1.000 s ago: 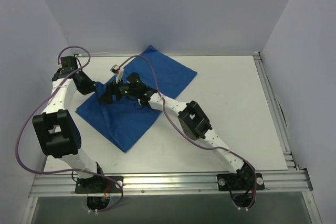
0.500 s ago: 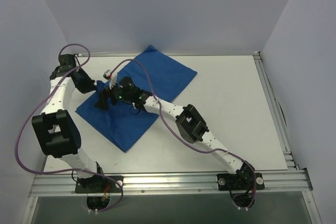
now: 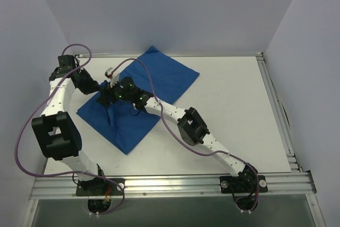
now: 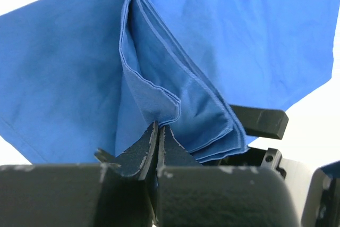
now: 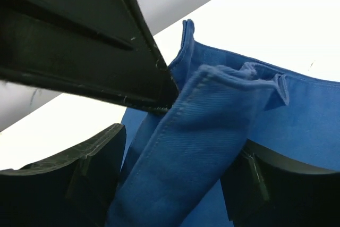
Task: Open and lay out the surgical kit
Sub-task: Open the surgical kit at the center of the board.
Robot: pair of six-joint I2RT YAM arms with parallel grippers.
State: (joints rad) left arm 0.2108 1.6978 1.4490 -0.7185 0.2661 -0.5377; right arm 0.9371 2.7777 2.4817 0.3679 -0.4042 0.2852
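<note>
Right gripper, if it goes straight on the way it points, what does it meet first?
The raised fold of the blue cloth, lying between its fingers; the left gripper seems just behind, depth unclear.

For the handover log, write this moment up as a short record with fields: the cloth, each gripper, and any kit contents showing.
cloth: blue cloth wrap lies on the white table, still partly folded, with a fold pulled up between the grippers
left gripper: shut, pinching an edge of the wrap
right gripper: fingers on either side of a bunched fold; still closing, not clamped yet
kit contents: none in view
</note>
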